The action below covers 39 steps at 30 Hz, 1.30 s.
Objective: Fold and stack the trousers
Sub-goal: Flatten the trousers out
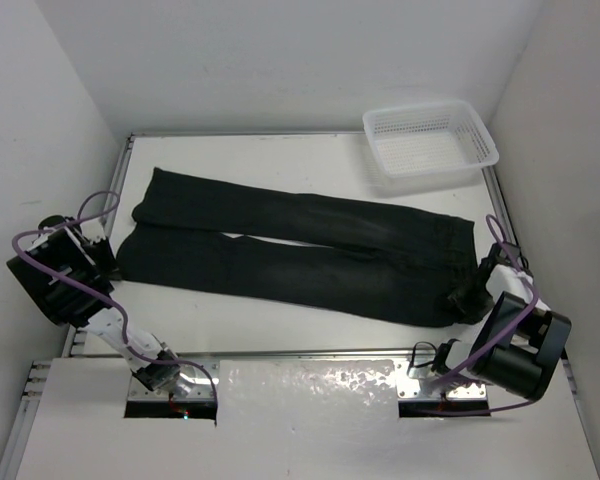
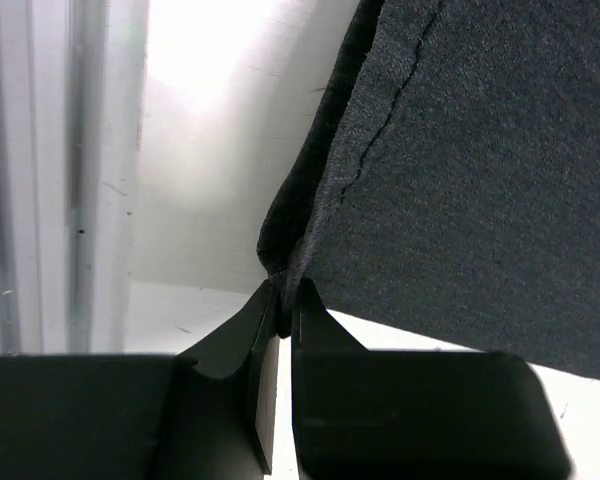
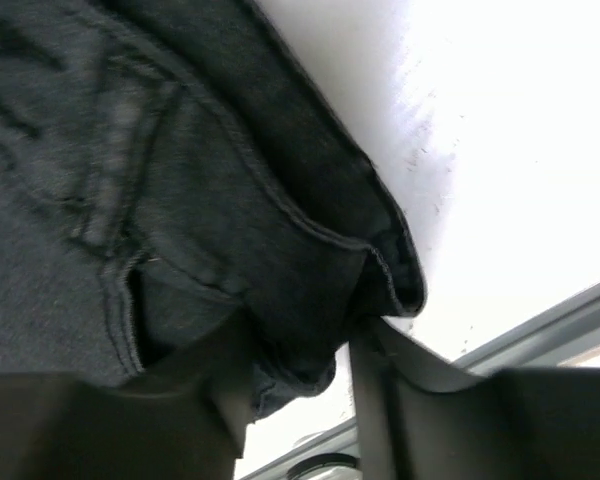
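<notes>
Left gripper [image 1: 110,262] [image 2: 283,292]: at the table's [image 1: 280,322] left edge, jaws fully closed. The wrist view shows the tips pinching the hem corner of a trouser leg, with the cloth rising from them.

Trousers [image 1: 300,245] [image 2: 480,170] [image 3: 180,180]: black, spread flat across the middle of the table. The two leg ends lie at the left, slightly parted, and the waist lies at the right. The near leg's hem is at the left gripper.

Right gripper [image 1: 472,298] [image 3: 300,352]: at the near corner of the waistband. The jaws are part closed, a bunched fold of waistband lies at the fingertips and is not yet gripped.

Basket [image 1: 477,140]: white mesh, at the far right corner, apart from the trousers.
</notes>
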### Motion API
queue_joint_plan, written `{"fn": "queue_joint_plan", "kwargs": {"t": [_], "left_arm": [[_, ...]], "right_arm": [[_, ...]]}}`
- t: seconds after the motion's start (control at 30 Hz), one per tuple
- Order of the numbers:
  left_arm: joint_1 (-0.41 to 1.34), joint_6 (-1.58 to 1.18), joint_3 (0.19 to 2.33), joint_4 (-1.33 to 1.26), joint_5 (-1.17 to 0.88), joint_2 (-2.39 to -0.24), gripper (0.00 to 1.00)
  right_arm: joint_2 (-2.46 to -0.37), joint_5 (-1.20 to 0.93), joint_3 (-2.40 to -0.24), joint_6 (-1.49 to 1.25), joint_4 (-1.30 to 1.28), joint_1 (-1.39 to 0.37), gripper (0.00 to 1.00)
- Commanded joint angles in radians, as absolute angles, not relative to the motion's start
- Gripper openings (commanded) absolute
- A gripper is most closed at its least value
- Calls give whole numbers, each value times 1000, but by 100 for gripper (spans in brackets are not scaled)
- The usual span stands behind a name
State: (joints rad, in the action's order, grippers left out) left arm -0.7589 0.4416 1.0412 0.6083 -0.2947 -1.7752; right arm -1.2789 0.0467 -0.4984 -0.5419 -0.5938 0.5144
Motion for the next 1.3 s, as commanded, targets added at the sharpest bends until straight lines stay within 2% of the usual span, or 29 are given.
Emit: {"fn": "queue_joint_plan", "kwargs": {"t": [0.0, 0.07, 0.23, 0.5, 0.57, 0.6, 0.63, 0.67, 0.7, 0.73, 0.93, 1.03, 1.13, 1.27], "left_arm": [[-759, 483, 1026, 644, -315, -1766, 0], [-768, 550, 1042, 699, -206, -1726, 0], [-798, 721, 1051, 857, -17, -1674, 0], [-798, 769, 913, 931, 63, -1577, 0], [-796, 772, 902, 925, 81, -1572, 1], [-798, 767, 911, 922, 86, -1575, 9], [-798, 756, 925, 922, 80, -1578, 17], [-798, 749, 945, 928, 72, -1591, 30], [-798, 735, 1001, 942, 65, -1598, 38], [-798, 727, 1041, 954, 34, -1609, 48], [-779, 678, 1429, 1087, -207, -1687, 51], [-672, 611, 1587, 1074, -258, -1729, 55], [-541, 519, 1725, 1008, -219, -1817, 58], [-477, 301, 1951, 887, -258, -2017, 59]], "right_arm": [[-1286, 80, -492, -558, -541, 520, 33], [-1270, 124, -524, -575, -578, 548, 25], [-1244, 127, -569, -575, -606, 607, 15], [-1282, 139, -615, -528, -637, 607, 15], [-1279, 149, -617, -529, -640, 609, 26], [-1281, 150, -618, -534, -643, 609, 38], [-1281, 153, -621, -538, -643, 611, 62], [-1279, 158, -627, -538, -652, 609, 70], [-1278, 167, -649, -546, -658, 609, 78], [-1270, 185, -660, -548, -667, 609, 80], [-1227, 178, -819, -517, -683, 606, 84], [-1233, 110, -906, -480, -629, 556, 80], [-1313, 117, -1009, -465, -589, 488, 81], [-1596, 86, -1246, -500, -635, 463, 81]]}}
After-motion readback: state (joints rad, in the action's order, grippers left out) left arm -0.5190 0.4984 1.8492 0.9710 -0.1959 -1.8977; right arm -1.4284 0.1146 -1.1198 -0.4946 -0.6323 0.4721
